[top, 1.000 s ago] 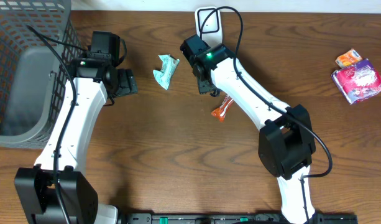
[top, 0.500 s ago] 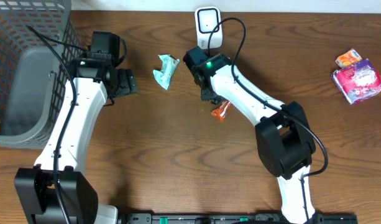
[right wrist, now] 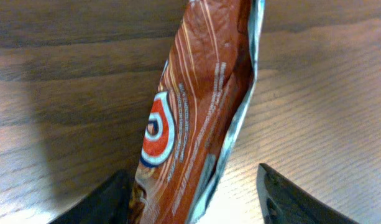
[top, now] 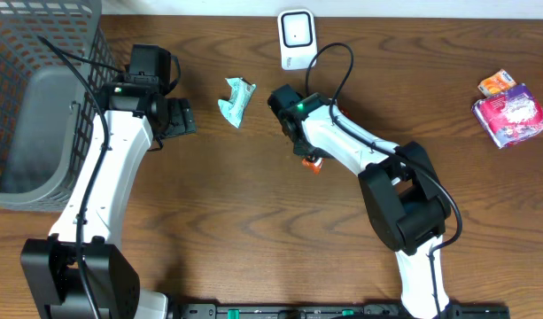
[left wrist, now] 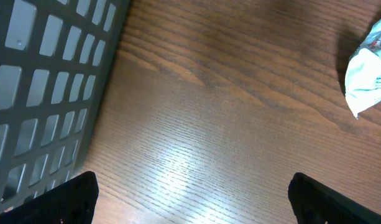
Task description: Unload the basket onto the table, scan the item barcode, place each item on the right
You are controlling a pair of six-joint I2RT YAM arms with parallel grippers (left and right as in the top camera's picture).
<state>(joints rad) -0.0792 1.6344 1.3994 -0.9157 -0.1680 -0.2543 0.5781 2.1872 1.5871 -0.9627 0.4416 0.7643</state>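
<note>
An orange-brown snack wrapper (right wrist: 199,106) lies on the wooden table, and only its tip (top: 314,164) shows in the overhead view. My right gripper (top: 304,149) is down over it and open. In the right wrist view the wrapper stands between the fingers: the left finger (right wrist: 109,202) touches it, and the right finger (right wrist: 296,199) is still a gap away. The white barcode scanner (top: 296,37) stands at the back edge. My left gripper (top: 177,118) hovers wide open over bare wood, with nothing between its fingers (left wrist: 63,199).
A grey mesh basket (top: 41,97) fills the far left and shows beside the left gripper (left wrist: 47,74). A teal-and-white packet (top: 236,99) lies between the arms and also in the left wrist view (left wrist: 367,81). A pink packet (top: 512,113) and a small orange one (top: 495,83) lie at the far right.
My right gripper has moved from near the scanner toward the front and down over the wrapper, its jaws narrowing. The left arm has not moved.
</note>
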